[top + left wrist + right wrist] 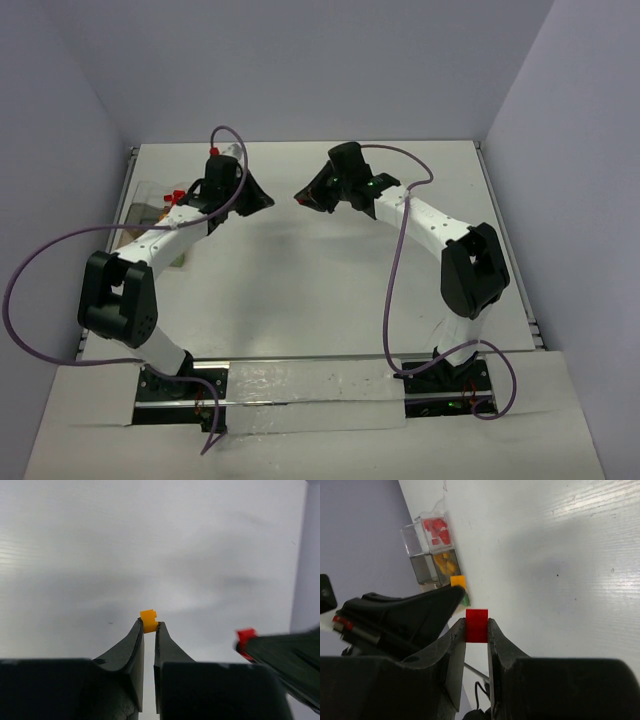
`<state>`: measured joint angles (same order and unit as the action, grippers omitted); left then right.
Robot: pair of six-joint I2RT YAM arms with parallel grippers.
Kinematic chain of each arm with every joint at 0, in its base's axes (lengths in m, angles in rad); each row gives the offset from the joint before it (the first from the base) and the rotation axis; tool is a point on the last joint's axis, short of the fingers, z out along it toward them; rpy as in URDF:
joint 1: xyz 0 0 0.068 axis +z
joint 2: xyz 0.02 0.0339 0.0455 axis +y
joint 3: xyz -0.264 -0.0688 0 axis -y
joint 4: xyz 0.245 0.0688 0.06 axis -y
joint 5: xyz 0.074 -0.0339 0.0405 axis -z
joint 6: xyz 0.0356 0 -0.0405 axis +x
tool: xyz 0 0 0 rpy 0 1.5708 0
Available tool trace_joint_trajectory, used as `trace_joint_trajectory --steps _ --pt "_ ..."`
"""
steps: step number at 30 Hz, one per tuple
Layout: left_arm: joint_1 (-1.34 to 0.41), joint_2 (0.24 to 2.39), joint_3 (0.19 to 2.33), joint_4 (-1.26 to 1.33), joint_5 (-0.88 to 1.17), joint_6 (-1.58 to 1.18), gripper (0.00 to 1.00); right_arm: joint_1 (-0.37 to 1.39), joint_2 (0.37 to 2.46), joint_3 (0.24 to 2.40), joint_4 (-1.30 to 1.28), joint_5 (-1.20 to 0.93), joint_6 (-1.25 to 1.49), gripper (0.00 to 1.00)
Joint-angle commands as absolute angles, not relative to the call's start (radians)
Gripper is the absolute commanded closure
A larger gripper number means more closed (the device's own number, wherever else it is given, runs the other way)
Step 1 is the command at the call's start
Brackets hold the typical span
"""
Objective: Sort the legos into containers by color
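My left gripper [149, 626] is shut on an orange-yellow lego [148, 620] at its fingertips, above the bare white table. My right gripper [477, 622] is shut on a red lego [477, 625]. In the top view the two grippers, left [266, 203] and right [299, 197], face each other tip to tip at the table's middle back. The containers [422, 555] stand at the table's left edge: one compartment holds red legos [436, 530], the one beside it orange-yellow legos [446, 564], and a green one is mostly hidden behind the left gripper [410, 612].
The containers [145, 208] sit at the far left edge, beside the left arm's forearm, with red legos [176, 194] showing. The right gripper's tip with its red lego [245, 636] shows at the right of the left wrist view. Purple cables loop beside both arms.
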<state>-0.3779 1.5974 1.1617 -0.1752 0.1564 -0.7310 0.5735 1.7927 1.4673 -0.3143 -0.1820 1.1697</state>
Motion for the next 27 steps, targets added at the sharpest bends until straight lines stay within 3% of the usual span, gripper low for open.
trace_joint_trajectory --steps 1,6,10,15,22,27 --pt "-0.333 1.549 1.148 -0.219 0.008 -0.702 1.00 0.572 1.772 1.494 -0.300 -0.203 1.161 1.00" --pt "-0.248 1.520 1.143 -0.191 0.164 -0.678 1.00 0.572 1.766 1.487 -0.270 -0.215 1.126 1.00" --pt "-0.153 1.451 1.213 -0.354 0.206 -0.470 1.00 0.570 1.754 1.481 -0.234 -0.214 1.005 1.00" --pt "0.080 1.421 1.300 -0.554 0.445 -0.202 1.00 0.569 1.754 1.471 -0.188 -0.253 0.887 1.00" --pt "0.314 1.488 1.347 -0.754 0.477 0.056 1.00 0.571 1.778 1.508 -0.173 -0.362 0.679 1.00" --pt "0.387 1.588 1.406 -0.795 0.456 0.137 1.00 0.573 1.780 1.513 -0.138 -0.446 0.584 1.00"
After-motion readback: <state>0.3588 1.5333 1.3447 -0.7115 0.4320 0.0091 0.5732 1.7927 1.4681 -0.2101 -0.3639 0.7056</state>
